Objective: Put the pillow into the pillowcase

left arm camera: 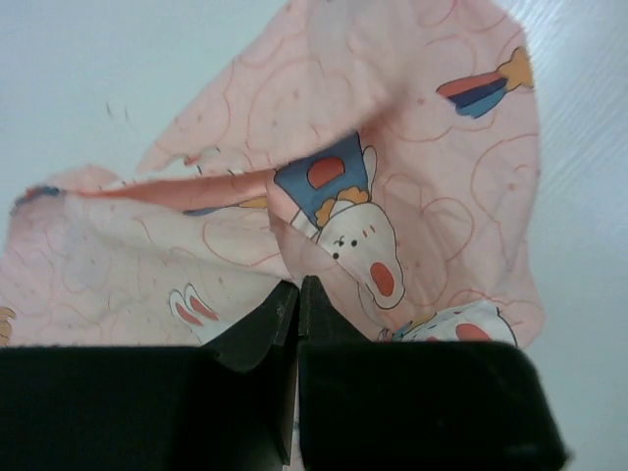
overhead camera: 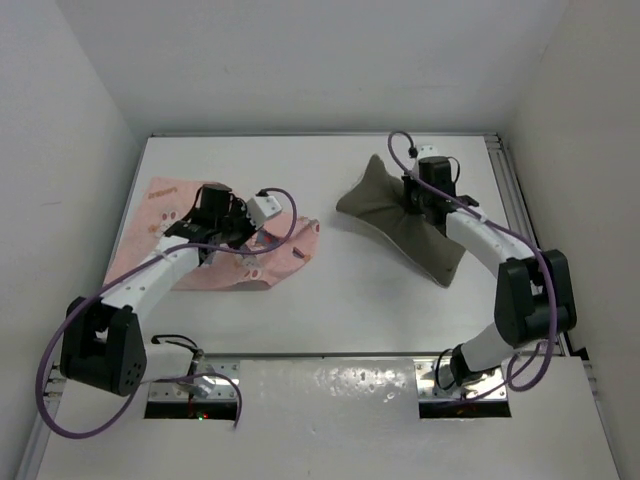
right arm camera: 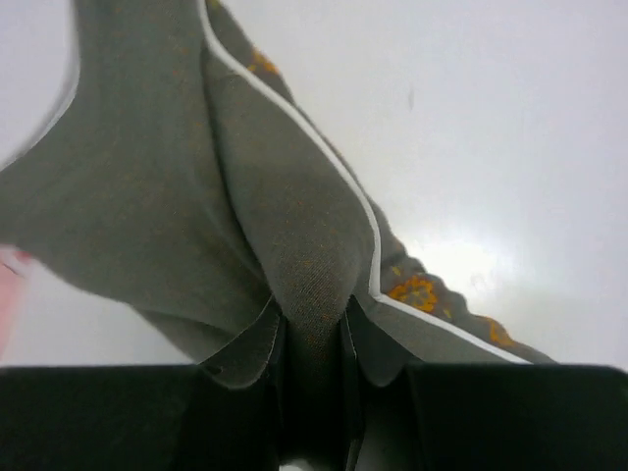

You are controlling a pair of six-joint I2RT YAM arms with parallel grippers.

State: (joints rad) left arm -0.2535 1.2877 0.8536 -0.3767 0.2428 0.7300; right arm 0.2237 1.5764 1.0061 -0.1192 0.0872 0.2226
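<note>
Pink pillowcase (overhead camera: 285, 250) lies crumpled on the left of the desk (overhead camera: 330, 300), my left tool (left arm camera: 297, 289) closed tight on a fold of it. Grey pillow (overhead camera: 385, 215) sits well apart on the right, my right tool (right arm camera: 312, 324) pinching a ridge at its middle. Risks: the left pinch may trap both layers, so the mouth won't open; the bunched pillow may slip or snag. No legible writing, only cartoon print.

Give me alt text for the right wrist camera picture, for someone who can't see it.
The right gripper, its black fingers closed, pinches a raised fold of a thin grey-olive fabric pillow with a white edge trim. The pillow bunches away from the grip over a white table.
</note>
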